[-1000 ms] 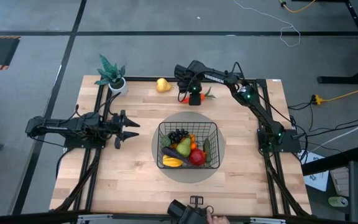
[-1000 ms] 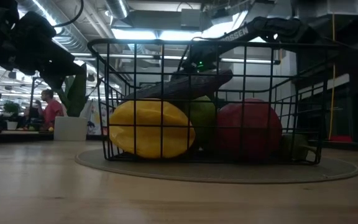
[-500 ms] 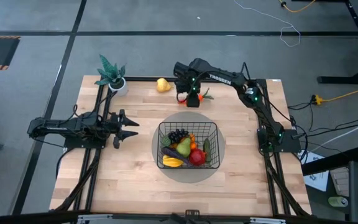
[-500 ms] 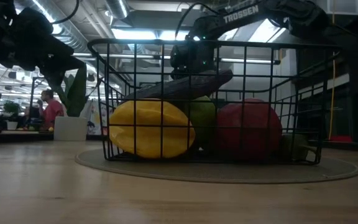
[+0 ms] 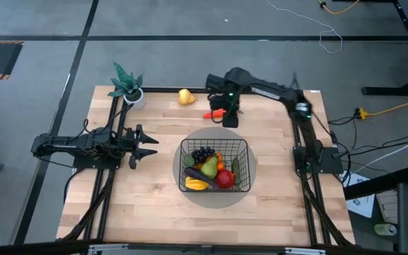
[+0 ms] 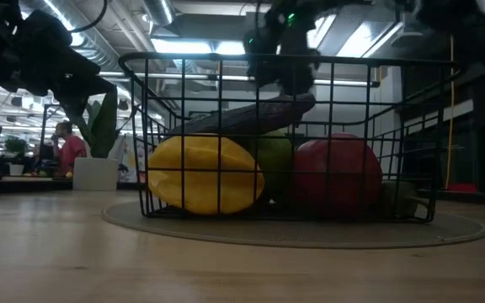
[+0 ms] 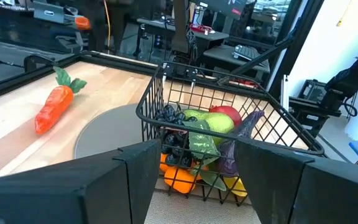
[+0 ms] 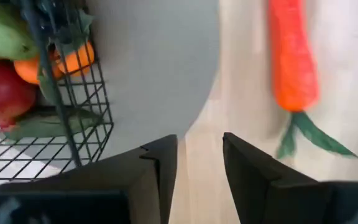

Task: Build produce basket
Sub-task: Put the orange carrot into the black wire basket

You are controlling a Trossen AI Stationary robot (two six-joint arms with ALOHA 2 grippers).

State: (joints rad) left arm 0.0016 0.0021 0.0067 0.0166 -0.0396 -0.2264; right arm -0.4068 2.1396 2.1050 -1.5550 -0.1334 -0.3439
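The black wire basket (image 5: 214, 164) stands on a round grey mat and holds grapes, a green pear, oranges, a red apple, an eggplant and a yellow fruit. An orange carrot (image 5: 214, 113) lies flat on the table beyond the basket; it also shows as the carrot (image 8: 291, 62) in the right wrist view. A yellow pear (image 5: 185, 96) rests near the far edge. My right gripper (image 5: 230, 117) hangs high beside the carrot, pointing down, open, with nothing between its fingers (image 8: 160, 165). My left gripper (image 5: 151, 146) waits level at the table's left, open.
A small potted plant (image 5: 127, 85) stands at the far left corner. The grey mat (image 8: 160, 68) reaches out past the basket toward the carrot. Bare wood lies in front of the basket and to its left and right.
My right gripper has risen from just above the carrot and drifted a little toward the table's right edge, still pointing down. The gap between its fingers looks unchanged. The carrot stays lying on the table.
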